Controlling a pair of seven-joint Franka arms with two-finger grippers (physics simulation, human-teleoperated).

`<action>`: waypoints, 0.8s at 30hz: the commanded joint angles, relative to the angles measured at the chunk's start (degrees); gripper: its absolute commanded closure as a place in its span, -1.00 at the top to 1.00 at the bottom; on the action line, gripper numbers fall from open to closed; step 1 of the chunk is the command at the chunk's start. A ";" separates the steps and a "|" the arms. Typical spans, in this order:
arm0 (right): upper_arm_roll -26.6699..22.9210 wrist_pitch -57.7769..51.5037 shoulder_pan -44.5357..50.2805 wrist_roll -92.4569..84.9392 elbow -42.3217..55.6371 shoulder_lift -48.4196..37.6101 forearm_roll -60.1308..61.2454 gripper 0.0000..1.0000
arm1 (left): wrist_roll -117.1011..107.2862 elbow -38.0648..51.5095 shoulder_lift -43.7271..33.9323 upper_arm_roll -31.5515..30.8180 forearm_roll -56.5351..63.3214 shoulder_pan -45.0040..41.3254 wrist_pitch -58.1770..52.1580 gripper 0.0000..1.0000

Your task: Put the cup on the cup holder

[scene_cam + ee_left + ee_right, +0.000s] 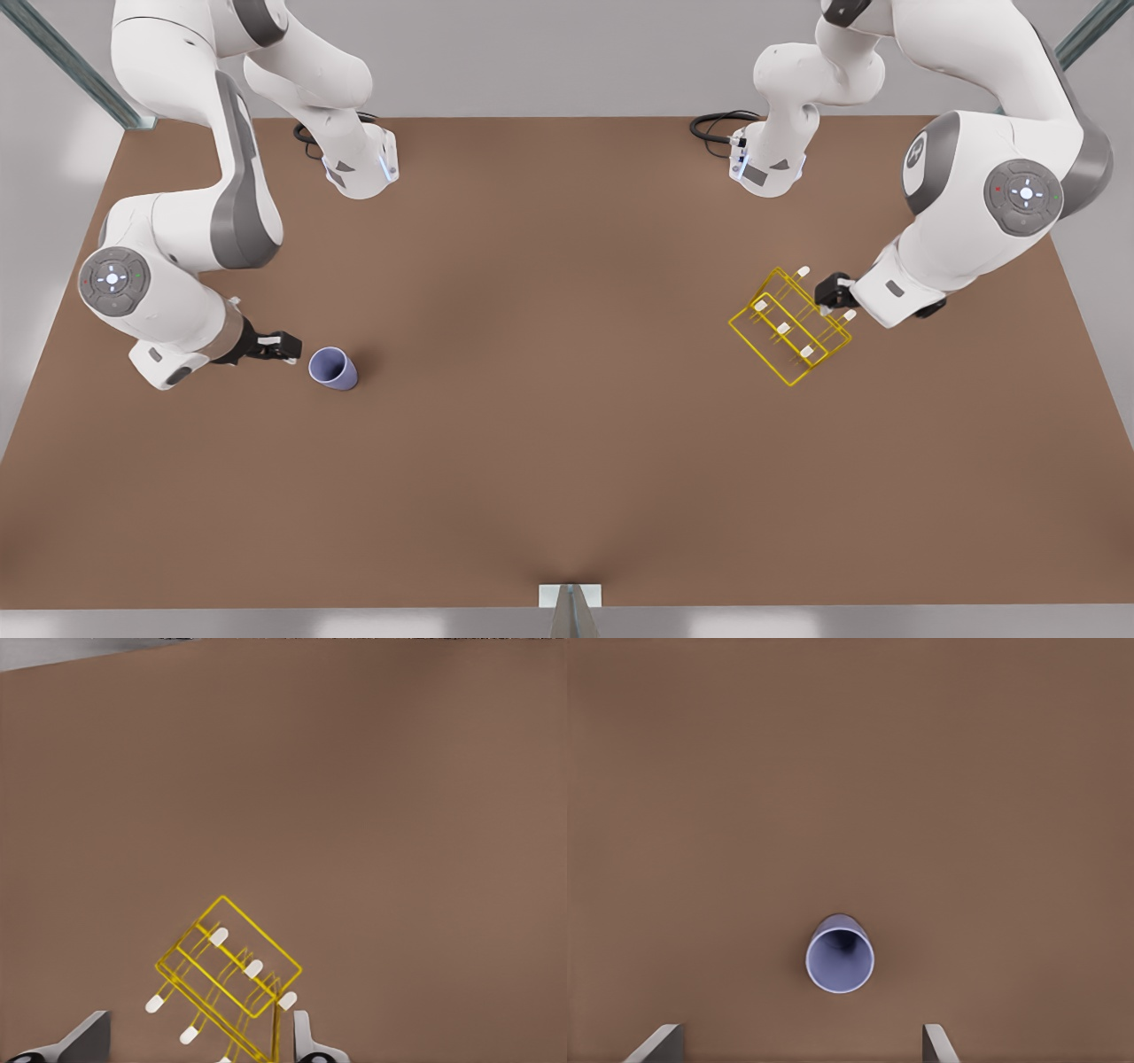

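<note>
Here, writing: no brand, label or readable text on the cup, the cup holder or the tabletop; the arm joints carry round dial-like marks with small red and green dots.
Cup: the lavender-blue cup (333,368) stands upright on the brown tabletop (549,425), mouth open upward, toward the front view's left; the right wrist view looks down into its mouth (840,954).
Cup holder: the yellow wire cup holder (790,326) sits on the tabletop toward the front view's right, well apart from the cup, set at an angle to the tabletop's edges, its white-capped pegs pointing up; in the left wrist view (229,979) it lies below and ahead of the fingers.
Right hand: the right hand (285,346) is well above the tabletop, short of the cup, not touching it; its fingers (660,1043) are spread apart, wider than the cup, with nothing between them.
Left hand: the left hand (833,292) is at the cup holder's far edge as seen in the front view; its fingers (301,1036) are apart, with nothing between them; contact with the wire cannot be told.
Surroundings: black cables (722,124) coil by the arm bases at the tabletop's back edge; a metal post (570,611) stands at the middle of the front edge.
In the way: bare brown tabletop lies between the cup and the cup holder.
</note>
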 commanded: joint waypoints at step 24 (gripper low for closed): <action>0.88 31.29 -0.08 7.45 -27.66 4.92 -2.07 1.00 | 2.18 -0.03 -0.06 -0.02 0.17 0.00 0.17 1.00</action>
